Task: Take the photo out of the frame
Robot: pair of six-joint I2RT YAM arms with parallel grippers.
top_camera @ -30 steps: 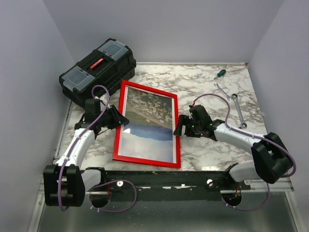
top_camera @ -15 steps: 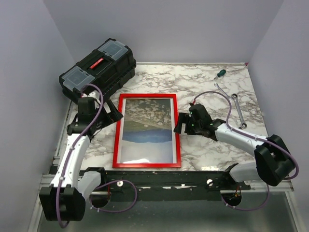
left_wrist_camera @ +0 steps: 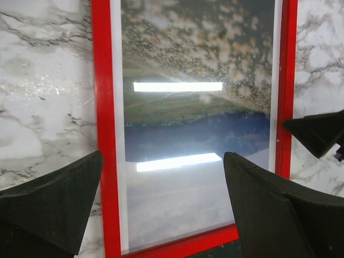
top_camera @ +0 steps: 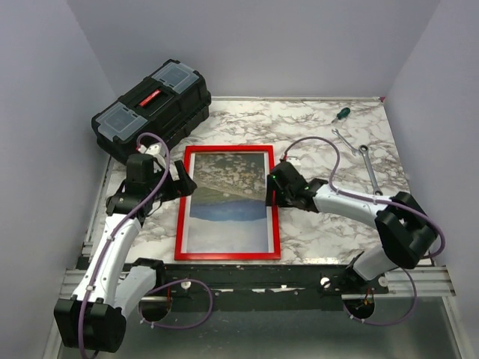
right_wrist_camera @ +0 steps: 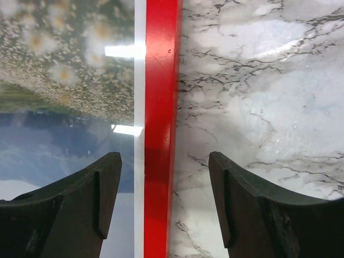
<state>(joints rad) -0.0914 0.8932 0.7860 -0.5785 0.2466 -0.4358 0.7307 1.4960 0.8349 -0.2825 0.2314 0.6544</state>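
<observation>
Top external shows us the red frame (top_camera: pixel 180 224) lying flat on the marble table (top_camera: pixel 322 138), its long sides running away from the arm bases. The photo (top_camera: pixel 228 198) sits inside it, flowery field at the far end. The left gripper (top_camera: pixel 183 182) is at the frame's left rail and the right gripper (top_camera: pixel 271 191) at its right rail. From the right wrist we see the fingers (right_wrist_camera: pixel 70 209) spread, straddling the red rail. The left wrist shows its fingers (left_wrist_camera: pixel 48 209) spread too, one over marble, one over the photo. Whether any finger touches, we cannot tell. A black toolbox (top_camera: pixel 150 108) sits at the far left.
</observation>
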